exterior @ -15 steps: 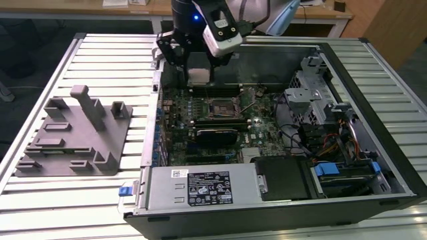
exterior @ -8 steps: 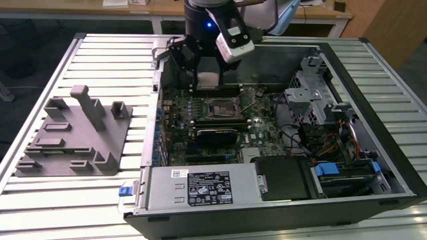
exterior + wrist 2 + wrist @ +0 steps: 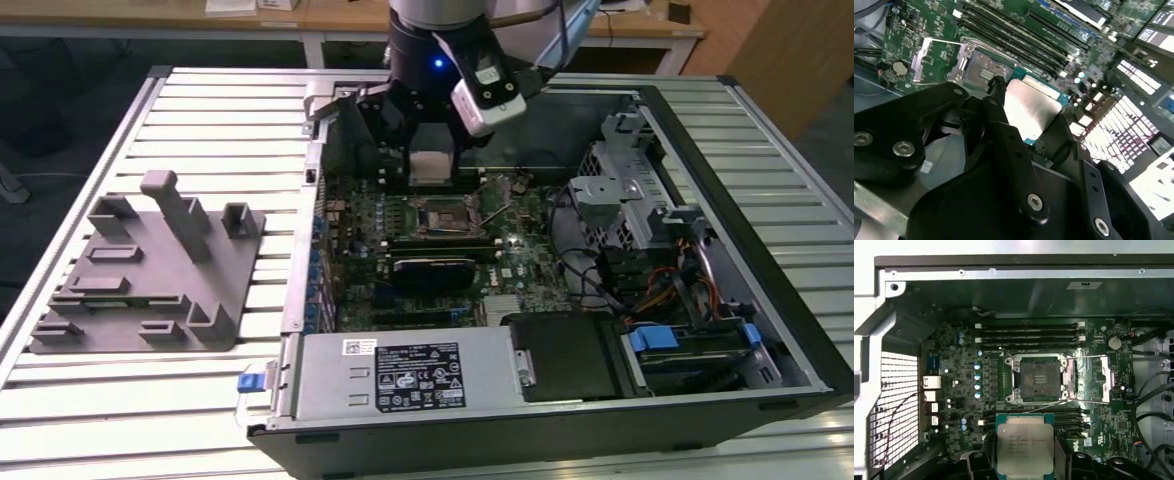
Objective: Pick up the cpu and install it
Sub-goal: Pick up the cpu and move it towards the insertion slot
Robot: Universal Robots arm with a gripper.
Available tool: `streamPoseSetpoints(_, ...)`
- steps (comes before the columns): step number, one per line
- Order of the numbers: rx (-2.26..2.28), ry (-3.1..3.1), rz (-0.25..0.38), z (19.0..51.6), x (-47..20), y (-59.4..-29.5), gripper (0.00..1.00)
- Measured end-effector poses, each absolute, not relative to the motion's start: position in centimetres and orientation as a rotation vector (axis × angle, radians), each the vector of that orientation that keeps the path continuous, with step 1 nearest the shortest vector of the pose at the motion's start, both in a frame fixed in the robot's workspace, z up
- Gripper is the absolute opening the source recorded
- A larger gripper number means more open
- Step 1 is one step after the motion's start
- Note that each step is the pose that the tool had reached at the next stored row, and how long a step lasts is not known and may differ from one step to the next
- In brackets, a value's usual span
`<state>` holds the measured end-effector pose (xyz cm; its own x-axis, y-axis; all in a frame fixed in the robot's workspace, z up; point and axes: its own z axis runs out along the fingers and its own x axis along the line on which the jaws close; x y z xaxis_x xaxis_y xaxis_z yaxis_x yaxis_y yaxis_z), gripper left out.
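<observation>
Slatted metal table (image 3: 200, 110) carries an open computer case (image 3: 767, 250); above its motherboard (image 3: 954, 390) hangs the cpu (image 3: 1021, 442), metal top up, pinched at two opposite edges by my gripper (image 3: 1021, 462), fingers closed to the chip's width. It is over the memory slots (image 3: 1074, 415), just beside the open socket (image 3: 1040, 376), whose load plate (image 3: 1093, 380) stands flipped back. A grey fixture (image 3: 147, 270) lies beside the case, toward the table's edge at the exterior view's left.

Silvery cpu (image 3: 1020, 444) with teal rim, green motherboard (image 3: 1124, 426), grey fixture (image 3: 140, 285)
</observation>
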<state>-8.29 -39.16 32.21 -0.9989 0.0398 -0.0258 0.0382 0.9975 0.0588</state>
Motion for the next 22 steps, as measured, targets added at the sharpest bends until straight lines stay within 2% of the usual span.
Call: streamPoseSetpoints(22, 0.06, 3.113, 0.091, 28.4, -5.8, -38.1, 0.54)
